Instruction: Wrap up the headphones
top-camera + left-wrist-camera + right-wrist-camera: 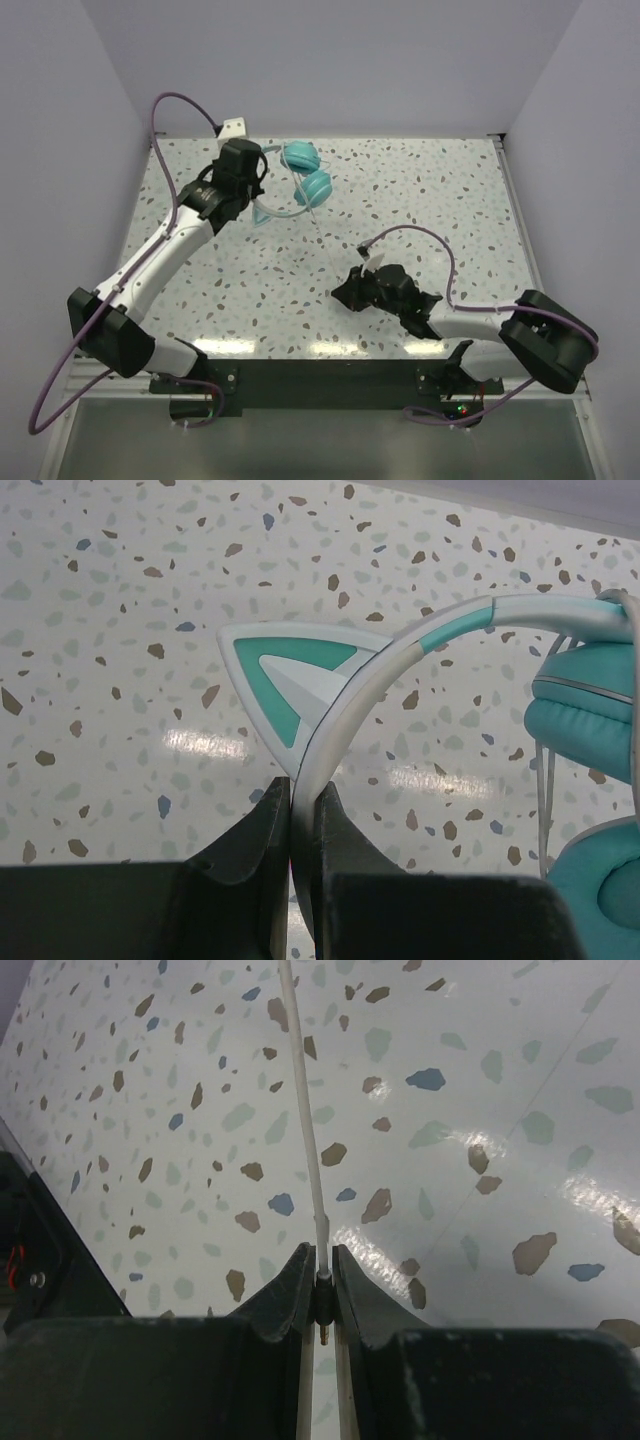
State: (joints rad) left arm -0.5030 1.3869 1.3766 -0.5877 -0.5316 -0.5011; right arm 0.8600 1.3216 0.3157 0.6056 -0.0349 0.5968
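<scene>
The headphones [306,172] hang above the far middle of the table, their two round teal ear cups [585,705] side by side. My left gripper [305,785] is shut on the pale headband [400,670], just below a pointed teal-and-white cat ear [285,675]. In the top view the left gripper [256,198] sits left of the cups. My right gripper [320,1255] is shut on the dark plug [322,1300] at the end of the thin pale cable [305,1110], which runs straight away over the table. Seen from above, the right gripper [342,291] hovers near the table's middle.
The speckled table [420,200] is bounded by pale walls at the back and both sides. Thick purple robot cables [180,105] [420,235] loop above the left arm and over the right arm. A dark ledge [40,1250] shows at the left of the right wrist view.
</scene>
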